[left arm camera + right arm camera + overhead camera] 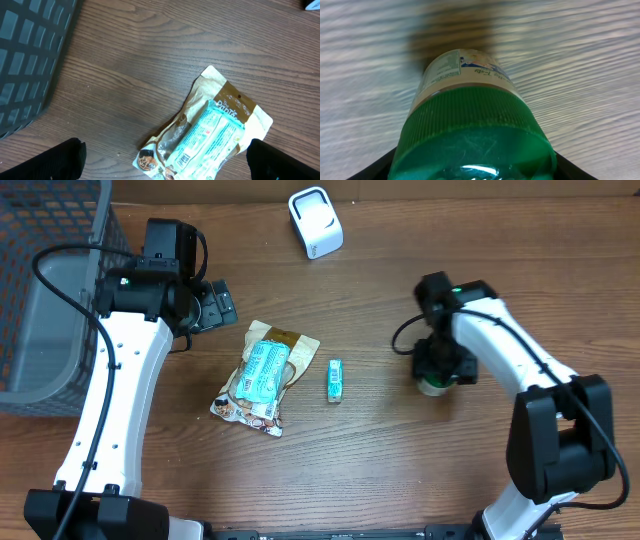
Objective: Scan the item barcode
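the right claw (437, 372) carries a green-capped bottle (470, 130) over the wooden table (400, 470), its dark fingers (572, 169) set either side of the ribbed cap. the left claw (220, 305) gapes fully wide and holds nothing; a brown snack pouch (235, 100) with a teal packet (210, 135) on top lies just ahead of it. a small teal sachet (335, 381) lies between the two claws. the white barcode scanner (315, 222) sits well beyond both, and a grey mesh basket (40, 310) stands beside the left claw.
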`<state>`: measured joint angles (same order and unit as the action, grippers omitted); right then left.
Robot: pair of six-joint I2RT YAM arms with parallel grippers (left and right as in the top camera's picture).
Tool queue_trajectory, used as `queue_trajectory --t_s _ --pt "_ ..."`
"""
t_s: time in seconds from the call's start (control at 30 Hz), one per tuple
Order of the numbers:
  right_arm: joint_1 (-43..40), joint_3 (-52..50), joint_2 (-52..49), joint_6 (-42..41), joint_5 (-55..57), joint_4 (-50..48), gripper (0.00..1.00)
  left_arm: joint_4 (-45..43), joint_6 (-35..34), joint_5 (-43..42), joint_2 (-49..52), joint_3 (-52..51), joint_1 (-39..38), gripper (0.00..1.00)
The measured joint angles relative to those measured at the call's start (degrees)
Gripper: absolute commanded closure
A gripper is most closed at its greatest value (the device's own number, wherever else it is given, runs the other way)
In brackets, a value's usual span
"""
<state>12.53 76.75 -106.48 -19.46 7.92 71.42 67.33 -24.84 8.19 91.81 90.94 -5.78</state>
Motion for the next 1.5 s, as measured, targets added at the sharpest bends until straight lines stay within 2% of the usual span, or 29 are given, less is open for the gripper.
queue_trajectory --t_s 0.27,0.33,0.37,0.43,0.57,0.73,0.83,0.97,1.3,1.5 --pt "-9.2 0.0 0.0 0.0 0.5 -0.4 0.31 0.0 0.0 0.0 0.0 0.0 0.0 0.0" --pt "-11.1 0.0 0.0 0.0 0.5 -0.7 0.21 0.0 0.0 0.0 0.0 0.0 0.0 0.0" --pt "-12.1 0.0 0.0 -0.1 0.6 -0.7 0.08 0.0 0.0 0.0 0.0 0.0 0.0 0.0" --pt "-13.1 0.1 0.0 0.2 1.0 -0.2 0.0 0.0 0.0 0.0 0.0 0.0 0.0 0.0" --pt "-13.6 4.3 -0.2 0.0 1.5 4.8 0.0 0.0 0.0 0.0 0.0 0.0 0.0 0.0" --pt "-10.1 21.4 -0.1 0.0 1.9 16.0 0.0 0.1 0.0 0.0 0.0 0.0 0.0 0.0" --pt "-5.7 25.5 0.4 0.0 1.5 18.8 0.0 0.0 0.0 0.0 0.0 0.0 0.0 0.0" --pt "1.4 26.0 0.6 -0.5 -2.0 22.0 0.0 0.0 0.0 0.0 0.0 0.0 0.0 0.0" --pt "11.8 26.0 0.6 -2.8 -15.3 12.4 0.02 0.0 0.0 0.0 0.0 0.0 0.0 0.0" --pt "14.6 26.0 0.6 -3.7 -18.2 10.5 0.04 0.0 0.0 0.0 0.0 0.0 0.0 0.0"
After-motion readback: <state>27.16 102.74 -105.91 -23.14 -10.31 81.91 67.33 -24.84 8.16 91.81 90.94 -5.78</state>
